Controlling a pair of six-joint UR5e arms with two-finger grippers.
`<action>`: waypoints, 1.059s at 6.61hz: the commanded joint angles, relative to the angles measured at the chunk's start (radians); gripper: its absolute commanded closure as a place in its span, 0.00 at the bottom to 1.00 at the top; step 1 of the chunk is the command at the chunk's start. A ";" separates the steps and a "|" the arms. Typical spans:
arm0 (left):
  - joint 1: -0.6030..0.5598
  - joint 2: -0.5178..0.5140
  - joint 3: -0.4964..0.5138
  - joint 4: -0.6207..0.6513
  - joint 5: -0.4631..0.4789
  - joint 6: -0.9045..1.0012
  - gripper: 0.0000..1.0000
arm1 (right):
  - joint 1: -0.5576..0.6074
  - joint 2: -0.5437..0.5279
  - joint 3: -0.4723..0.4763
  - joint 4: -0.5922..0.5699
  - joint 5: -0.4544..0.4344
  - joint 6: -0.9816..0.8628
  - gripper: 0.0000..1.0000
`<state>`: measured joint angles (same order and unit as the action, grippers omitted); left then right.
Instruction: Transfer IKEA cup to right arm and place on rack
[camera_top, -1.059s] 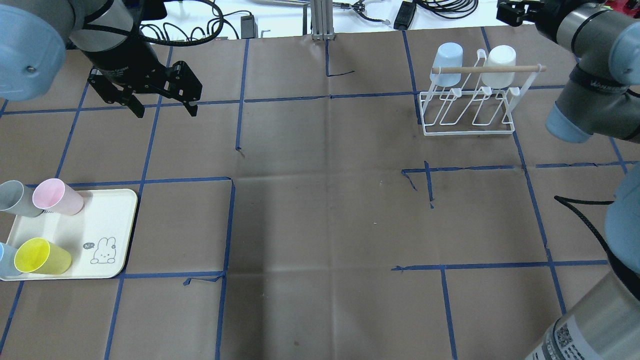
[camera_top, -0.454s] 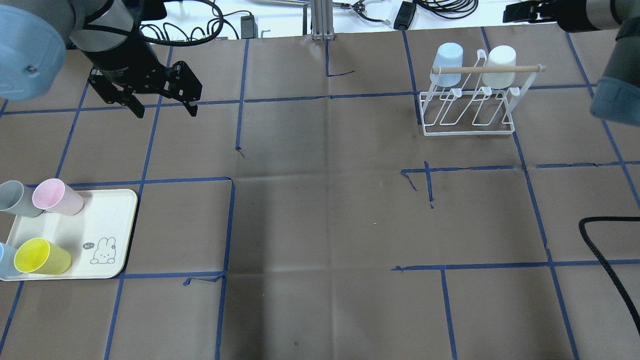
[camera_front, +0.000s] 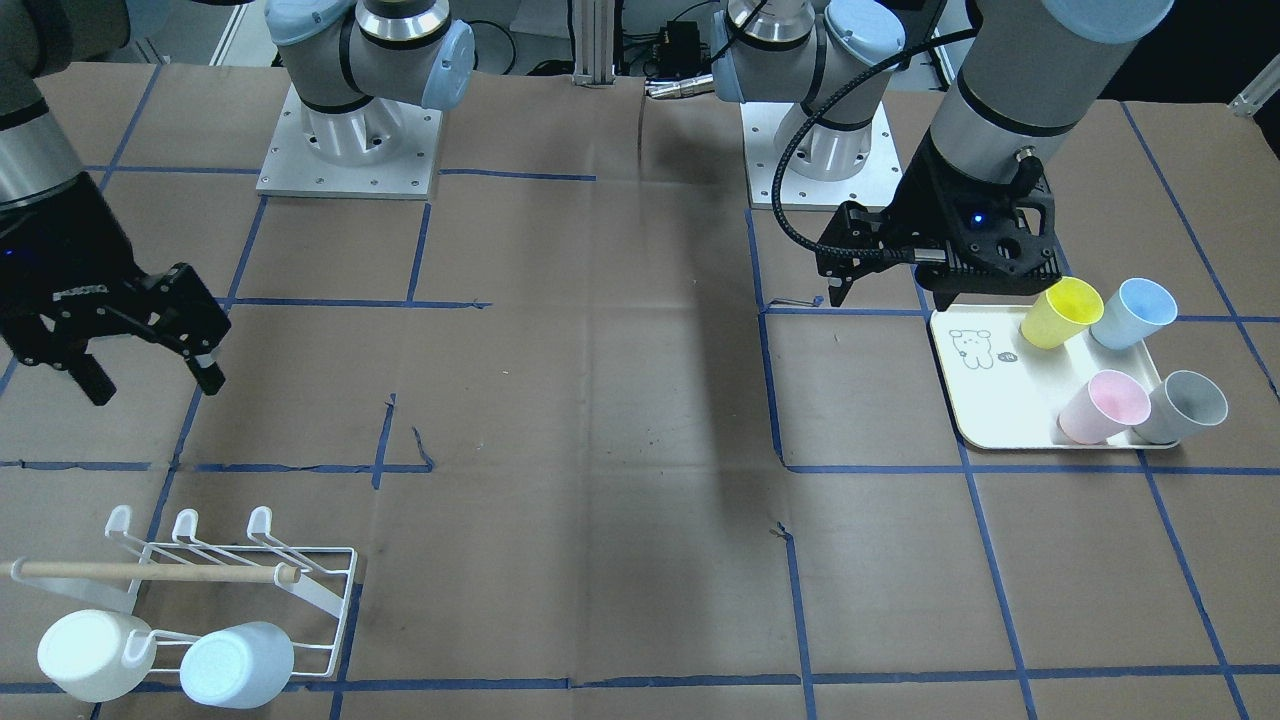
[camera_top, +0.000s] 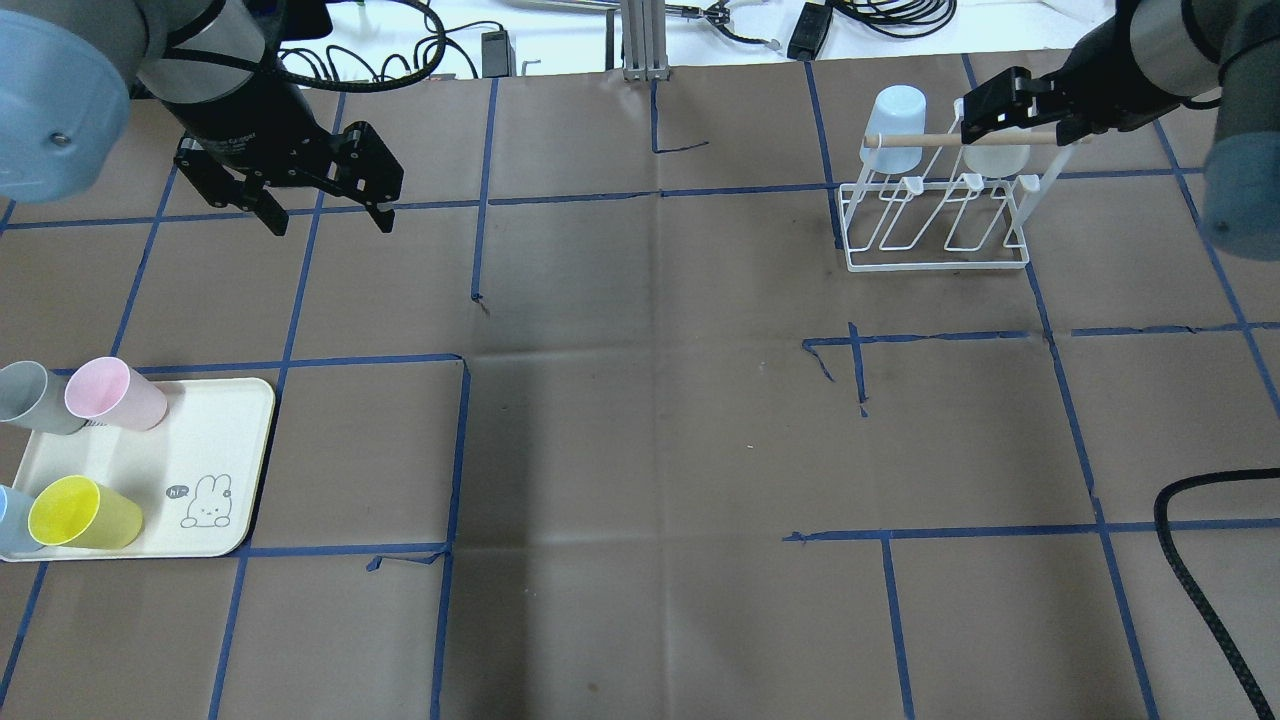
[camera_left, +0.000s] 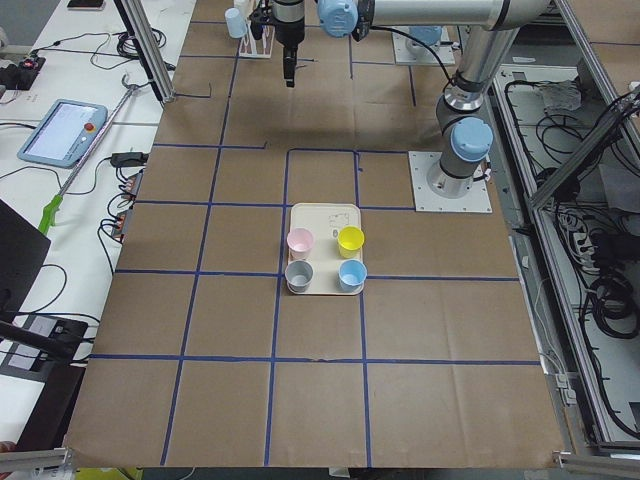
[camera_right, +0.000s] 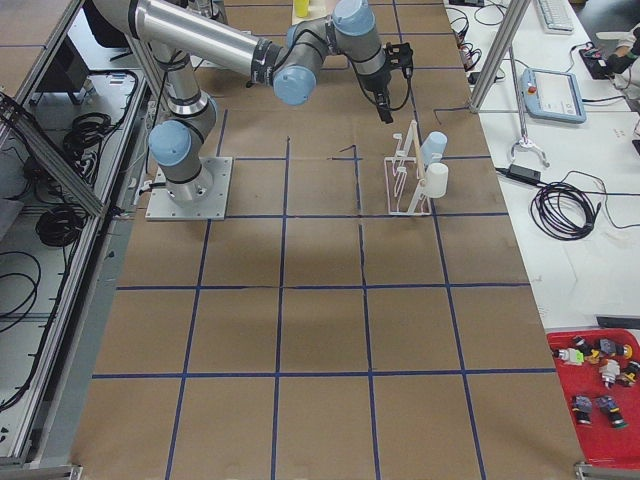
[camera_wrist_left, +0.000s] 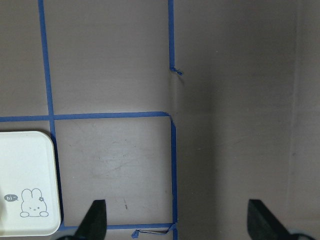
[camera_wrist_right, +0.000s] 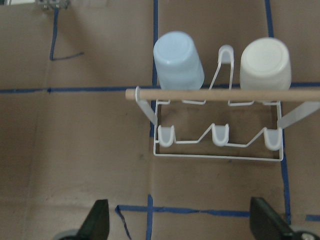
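Four cups lie on the cream tray (camera_top: 215, 430) at the near left: pink (camera_top: 112, 393), grey (camera_top: 35, 397), yellow (camera_top: 82, 512) and blue (camera_top: 10, 520). The white wire rack (camera_top: 935, 245) at the far right holds a pale blue cup (camera_top: 893, 115) and a white cup (camera_wrist_right: 265, 62) upside down. My left gripper (camera_top: 325, 215) is open and empty, in the air beyond the tray. My right gripper (camera_top: 1020, 120) is open and empty in the air on the near side of the rack; in the right wrist view its fingertips (camera_wrist_right: 97, 222) show below the rack.
The table is covered in brown paper with a blue tape grid (camera_top: 660, 192). A black cable (camera_top: 1200, 560) loops in at the near right. Cables and a metal post (camera_top: 645, 40) sit beyond the far edge. The tray's corner shows in the left wrist view (camera_wrist_left: 25, 170).
My right arm has come nearer from the far edge, and its gripper now hangs just on the near side of the rack. The left arm and the cups have not moved.
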<state>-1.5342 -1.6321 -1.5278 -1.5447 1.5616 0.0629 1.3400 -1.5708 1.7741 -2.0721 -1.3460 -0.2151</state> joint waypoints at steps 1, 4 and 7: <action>0.000 0.001 0.002 0.000 0.000 0.000 0.00 | 0.083 -0.067 -0.010 0.253 -0.103 0.060 0.00; 0.000 0.001 0.003 0.000 0.000 0.000 0.00 | 0.184 -0.077 -0.122 0.564 -0.212 0.195 0.00; -0.001 -0.002 0.003 0.000 0.000 -0.002 0.00 | 0.272 -0.078 -0.127 0.679 -0.214 0.289 0.00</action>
<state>-1.5343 -1.6329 -1.5249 -1.5447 1.5616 0.0615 1.5883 -1.6484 1.6503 -1.4118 -1.5581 0.0075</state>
